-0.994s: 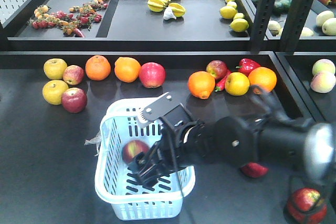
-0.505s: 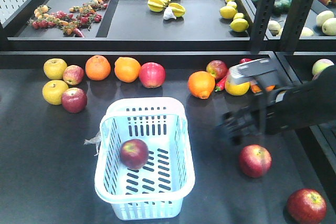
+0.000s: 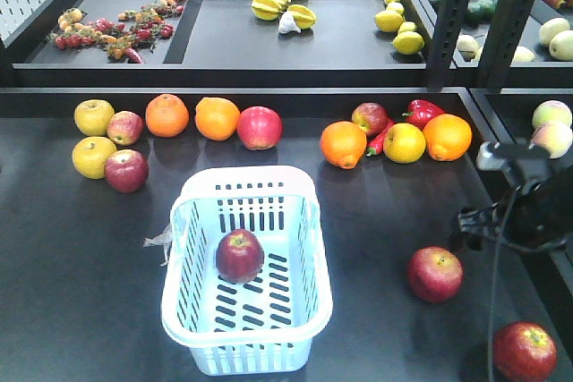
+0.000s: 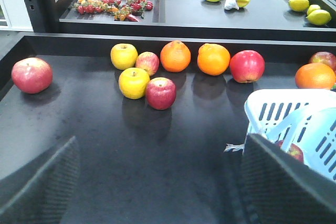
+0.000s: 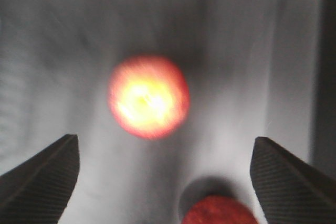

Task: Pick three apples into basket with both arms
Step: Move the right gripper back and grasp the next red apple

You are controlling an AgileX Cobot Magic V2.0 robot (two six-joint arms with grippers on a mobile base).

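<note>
The pale blue-white basket [image 3: 309, 248] stands mid-table with one red apple [image 3: 239, 255] inside it. Two more red apples [image 3: 435, 274] [image 3: 525, 352] lie on the table to its right. My right arm [image 3: 524, 207] hovers at the right edge above them. In the blurred right wrist view my right gripper [image 5: 165, 182] is open and empty over a bright apple [image 5: 148, 96] and a darker apple [image 5: 220, 212]. My left gripper [image 4: 160, 187] is open and empty, well above bare table left of the basket [image 4: 278, 109].
Along the shelf edge sit yellow apples [image 3: 94, 116], oranges [image 3: 167, 114], other red apples [image 3: 260, 127] and a red pepper [image 3: 423, 112]. Another red apple [image 4: 32, 75] lies far left. Black shelf posts [image 3: 457, 15] rise at the back right, over trays of fruit.
My right arm has left the basket and swung to the right edge, leaving the apple inside. That apple has rolled slightly right in the basket.
</note>
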